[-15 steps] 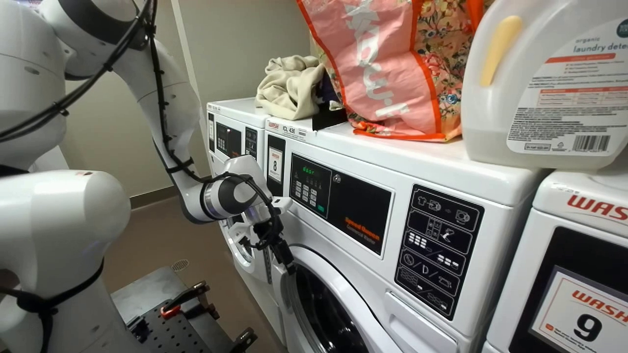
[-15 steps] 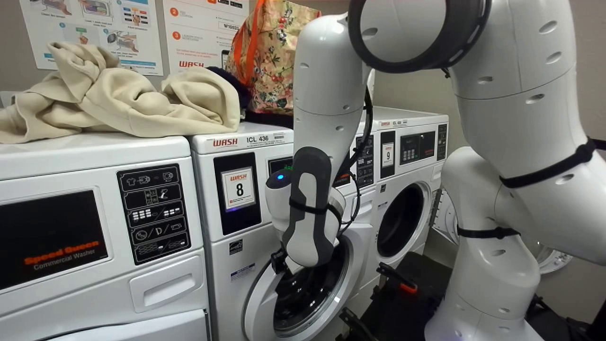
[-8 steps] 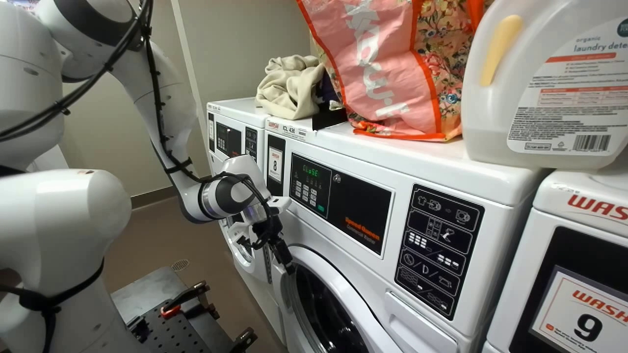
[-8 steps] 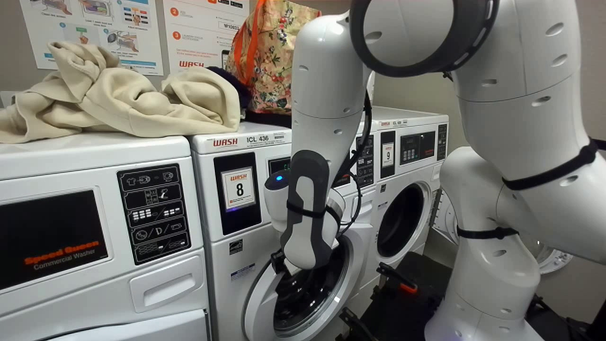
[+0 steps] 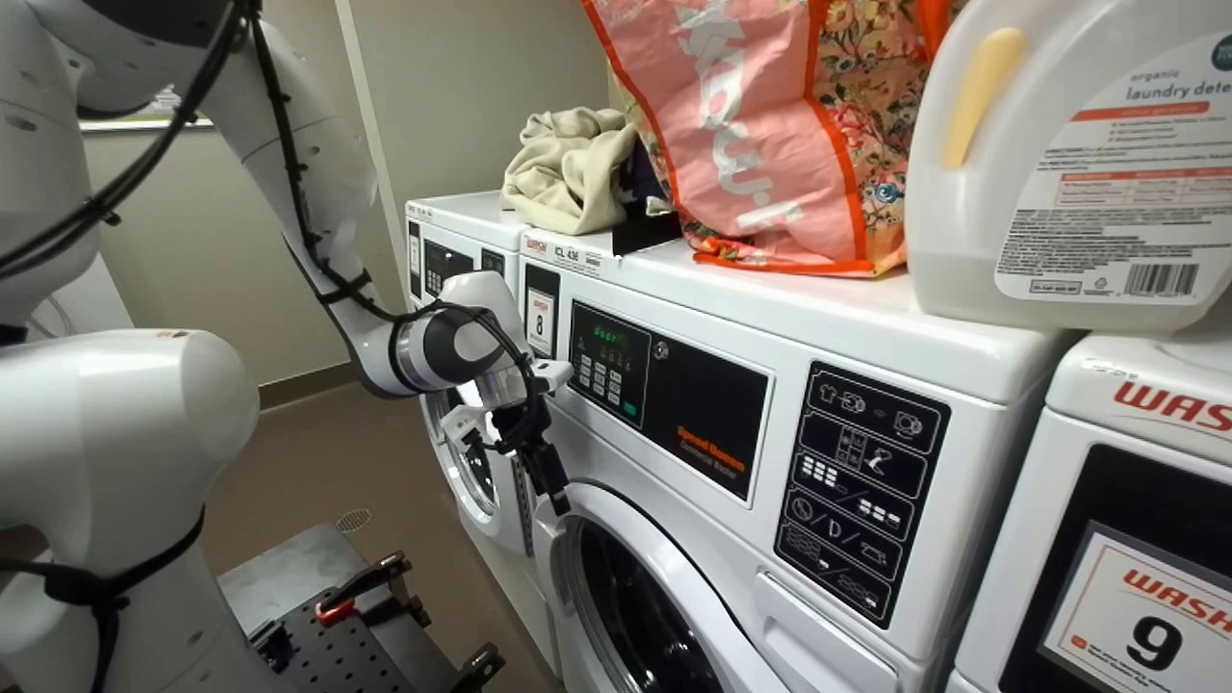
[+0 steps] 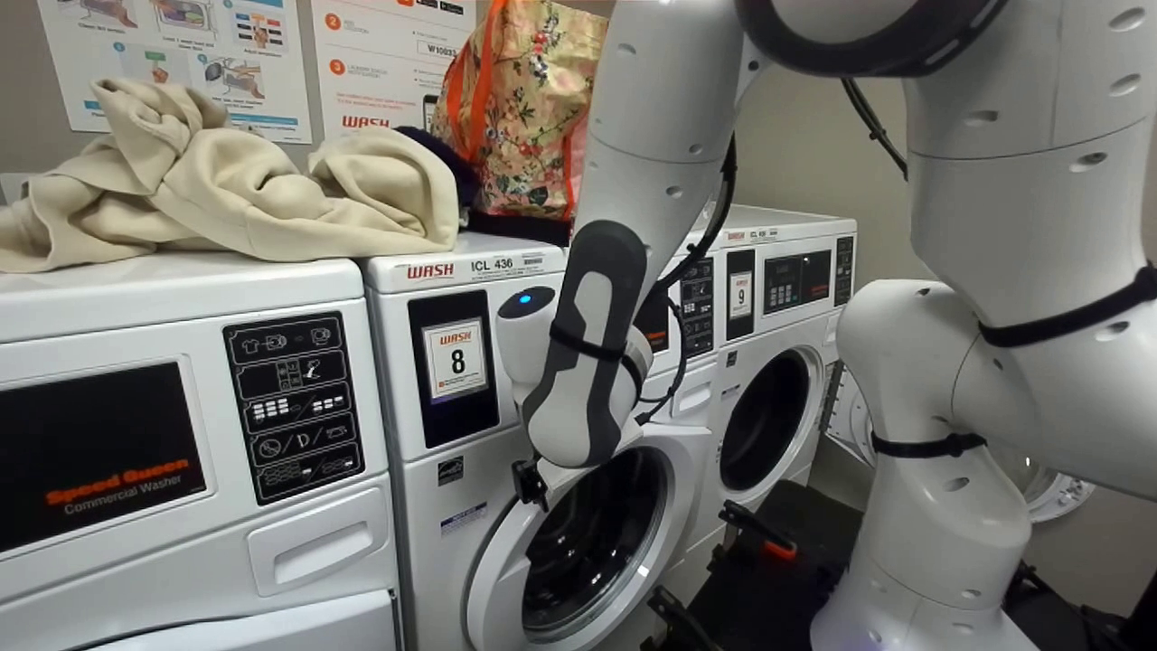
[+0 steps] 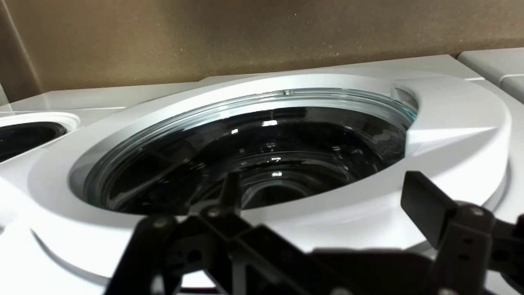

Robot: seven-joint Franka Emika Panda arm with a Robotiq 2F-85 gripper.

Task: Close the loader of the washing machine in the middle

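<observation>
Our pincer (image 7: 322, 180) apart, we seem at the final shove; next, press the porthole door (image 6: 587, 542) until latched.

Gripper (image 7: 322, 180) near loader (image 7: 266, 151), fingers (image 7: 428, 205) apart

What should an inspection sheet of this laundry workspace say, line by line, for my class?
Surface: white tops of the washer and neighbour machines, in a row.
Job's things: door at or nearly at the washer's front; whether latched cannot be told; display seems to read "door".
Clutter: bag, heaped cloth and upright jug on those tops.
End effector: open, nothing gripped, near the door's upper rim; contact unclear.
Cables: black, running along the arm.
Surroundings: posters behind the machines.
</observation>
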